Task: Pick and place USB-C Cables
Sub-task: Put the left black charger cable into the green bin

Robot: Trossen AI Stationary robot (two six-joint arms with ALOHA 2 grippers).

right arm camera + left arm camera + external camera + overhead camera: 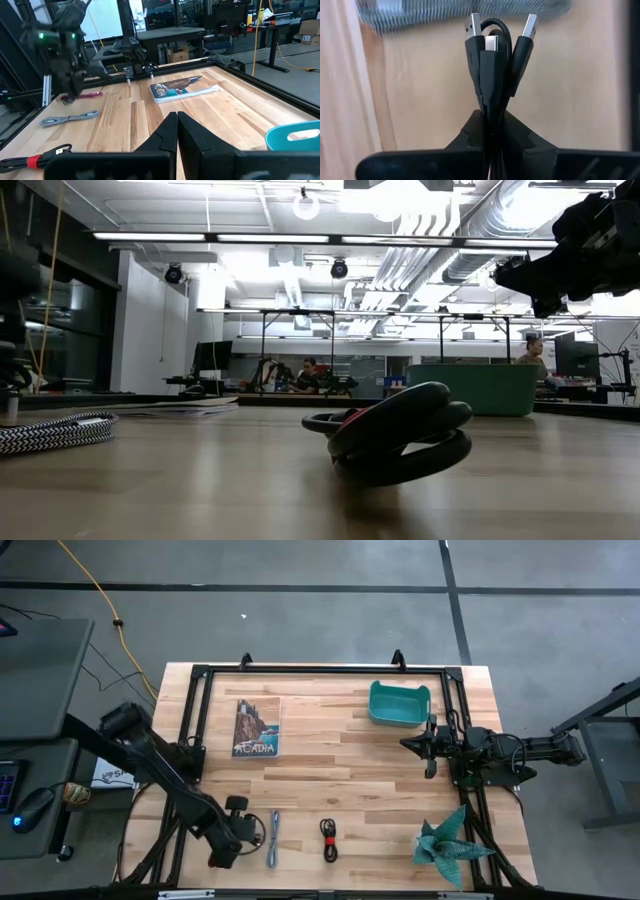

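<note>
Four cables show: the black cable (492, 65) clenched in the left gripper (247, 833) at lower left of the high view, the blue-grey cable (275, 838) just right of it, the red-and-black cable (328, 839) farther right, and the pink cable (90, 94) (right wrist view only). One teal bin (398, 704), one booklet (257, 727) and one teal star ornament (448, 844) lie well apart. Beside the bin, the right gripper (412, 744) hangs clenched, empty.

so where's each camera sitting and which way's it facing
high: overhead, straight down on the table; both arms show.
low: at tabletop height, level across it, red-and-black cable close.
left wrist: on the left arm, past its shut fingers pinching the black cable.
right wrist: on the right arm, across the table, own shut fingers below.
Shared: high and right wrist both show the teal bin.
</note>
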